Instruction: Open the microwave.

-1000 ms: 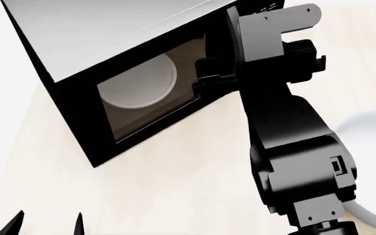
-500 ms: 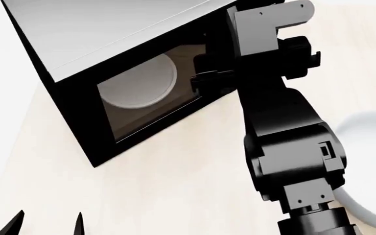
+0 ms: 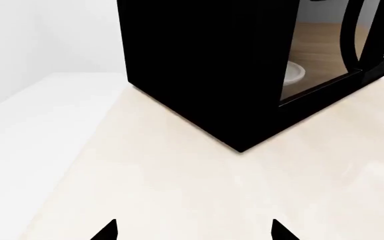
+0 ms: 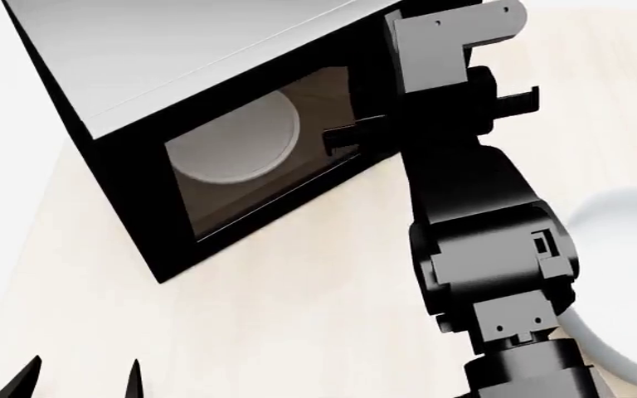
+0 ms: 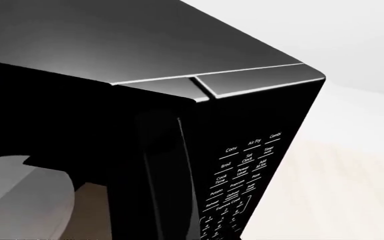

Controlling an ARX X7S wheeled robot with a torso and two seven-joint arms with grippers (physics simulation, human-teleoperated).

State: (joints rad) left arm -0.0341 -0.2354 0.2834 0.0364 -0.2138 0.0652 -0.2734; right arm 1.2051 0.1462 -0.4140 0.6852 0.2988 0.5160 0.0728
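Observation:
The black microwave (image 4: 130,58) with a grey top stands on the counter. A white turntable plate (image 4: 235,137) shows through its door glass. The door looks flush with the front. My right gripper (image 4: 354,131) is at the door's handle side, with one dark finger lying across the glass edge; its other finger is hidden. In the right wrist view the vertical handle (image 5: 168,170) and the keypad (image 5: 245,172) are very close, and no fingers show. My left gripper (image 3: 193,232) hangs open, low over the counter, well short of the microwave (image 3: 205,65).
A light wooden counter (image 4: 296,315) carries everything. A white round dish (image 4: 629,224) lies at the right, partly behind my right arm. A white surface (image 3: 25,115) borders the counter on the left wrist view's far side.
My right wrist has turned and lifted slightly at the handle; two fingers showed over the door before, only one shows now. The door and the left gripper have not moved.

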